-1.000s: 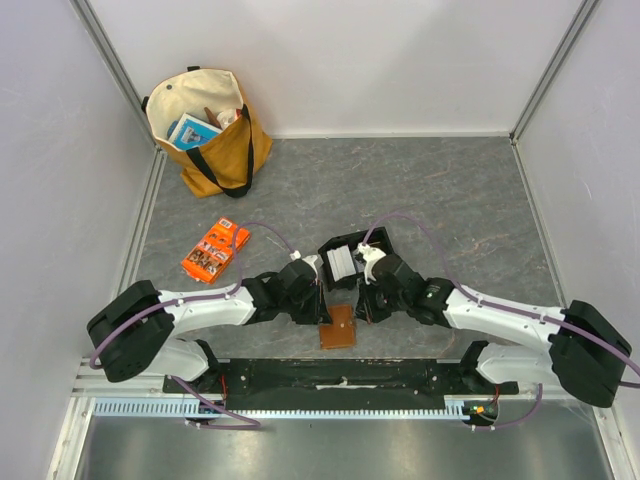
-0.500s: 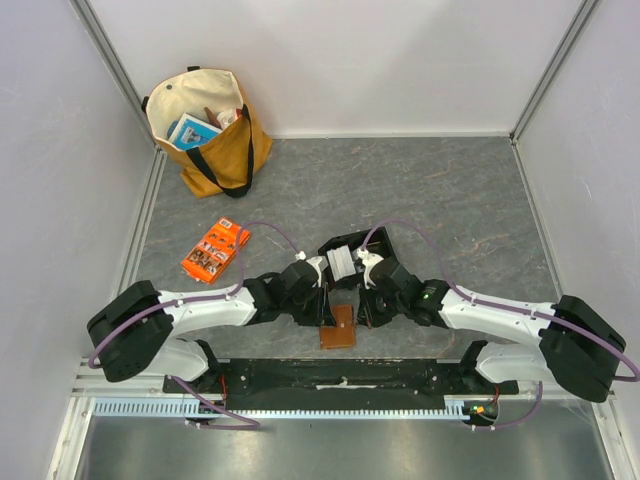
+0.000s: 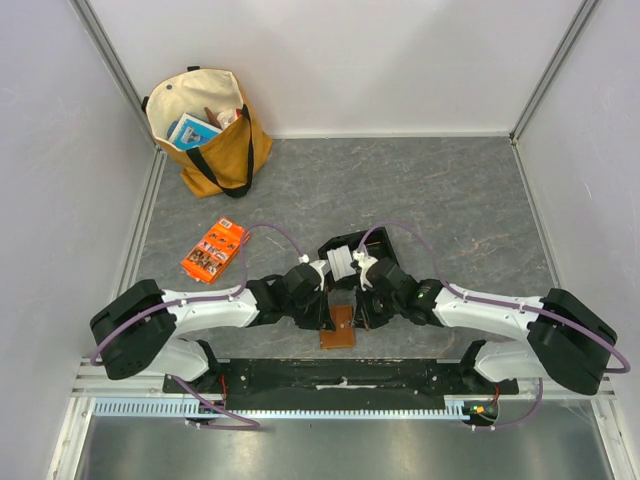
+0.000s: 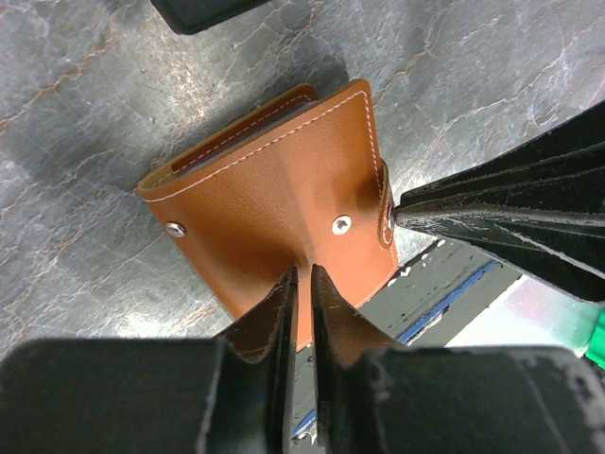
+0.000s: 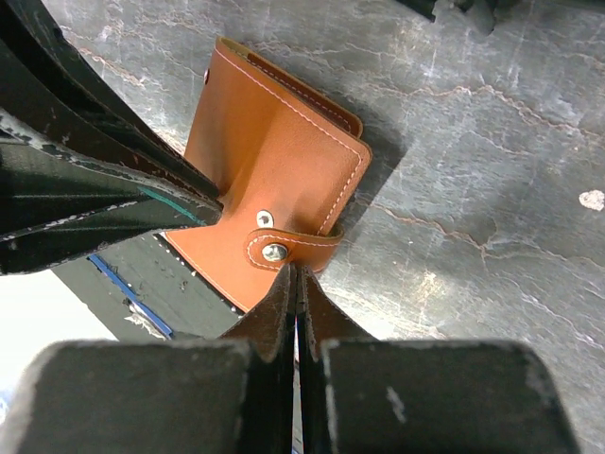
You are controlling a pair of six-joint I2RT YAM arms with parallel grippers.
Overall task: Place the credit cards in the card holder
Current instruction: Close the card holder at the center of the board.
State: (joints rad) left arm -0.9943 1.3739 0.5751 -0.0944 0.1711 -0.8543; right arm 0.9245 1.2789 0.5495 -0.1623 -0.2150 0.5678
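Opening step: brown leather folding card holder [image 4: 274, 180] lies closed on grey worktop [image 3: 450, 200], between the arms. Right gripper [image 5: 298, 274] fingers together at clasp tab [image 5: 293, 244] (looks snapped). Left gripper [image 4: 300, 279] fingers nearly touching, grip unclear. Next: unsnap tab.

Robot lab cell, white panel walls [image 3: 350, 60] enclosing a grey marbled table [image 3: 430, 190], aluminium posts [image 3: 112, 60] framing corners, black mounting rail [image 3: 340, 378] running along near edge

Cream-and-tan tote bag [image 3: 208, 130] in the far-left corner; orange printed packet [image 3: 215, 250] nearer, on the grey table [image 3: 450, 190].
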